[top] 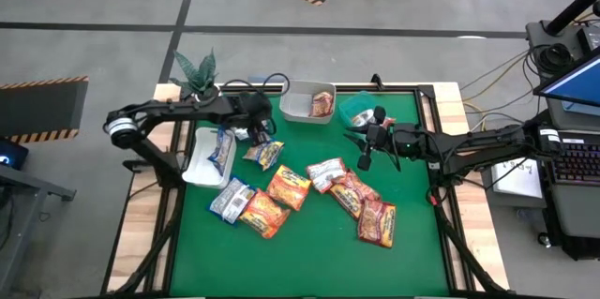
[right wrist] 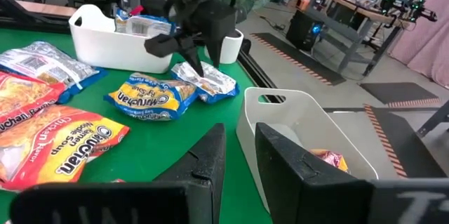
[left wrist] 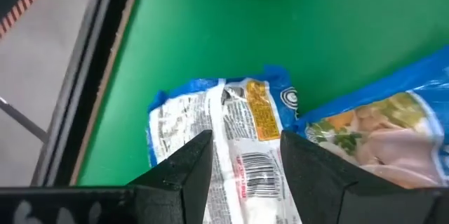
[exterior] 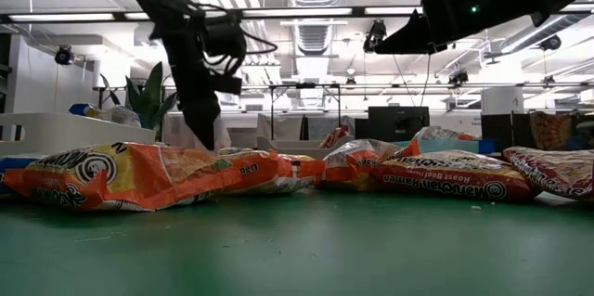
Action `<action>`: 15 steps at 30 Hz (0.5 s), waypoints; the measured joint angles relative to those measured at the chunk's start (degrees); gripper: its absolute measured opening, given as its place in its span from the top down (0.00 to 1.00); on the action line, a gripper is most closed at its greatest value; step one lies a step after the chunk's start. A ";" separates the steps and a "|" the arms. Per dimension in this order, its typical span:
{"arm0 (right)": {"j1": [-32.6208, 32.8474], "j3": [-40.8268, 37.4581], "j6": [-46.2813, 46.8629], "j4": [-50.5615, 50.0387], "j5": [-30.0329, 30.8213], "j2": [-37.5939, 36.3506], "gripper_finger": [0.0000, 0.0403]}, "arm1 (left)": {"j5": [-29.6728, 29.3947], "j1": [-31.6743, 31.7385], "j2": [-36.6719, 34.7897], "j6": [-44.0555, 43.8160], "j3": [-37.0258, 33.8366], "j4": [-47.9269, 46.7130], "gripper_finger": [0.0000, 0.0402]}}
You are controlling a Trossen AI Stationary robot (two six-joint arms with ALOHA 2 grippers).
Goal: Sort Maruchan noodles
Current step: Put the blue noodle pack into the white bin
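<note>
My left gripper (top: 253, 130) points down at a blue-and-white noodle packet (left wrist: 238, 126) near the table's far left and is part open above it. A second blue packet (top: 265, 154) lies right beside it. Orange packets (top: 289, 186), dark red packets (top: 375, 222) and another blue one (top: 232, 199) lie flat mid-table. A blue packet (top: 221, 149) sits in the left white tub (top: 194, 170), and a dark red packet (top: 322, 103) in the far white tub (top: 295, 109). My right gripper (top: 365, 147) hovers nearly shut above the table by the teal tub (top: 356, 107), holding nothing. My left gripper hovers over the blue-and-white packet, its white back side with the barcode (left wrist: 245, 171) between the two fingers (left wrist: 189, 164). The fingers come from above, pointing down. The packet's far end (right wrist: 217, 83) lies on the green table.
A potted plant (top: 197, 74) stands at the far left corner. The two white tubs and the teal tub line the far and left sides. The near part of the green table (top: 309, 261) is bare. Cables and a laptop sit off the right edge.
</note>
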 joint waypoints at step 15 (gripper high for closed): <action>0.00 0.00 0.48 0.00 0.00 0.00 0.83 | -0.05 0.08 7.99 -5.37 -0.10 2.97 0.41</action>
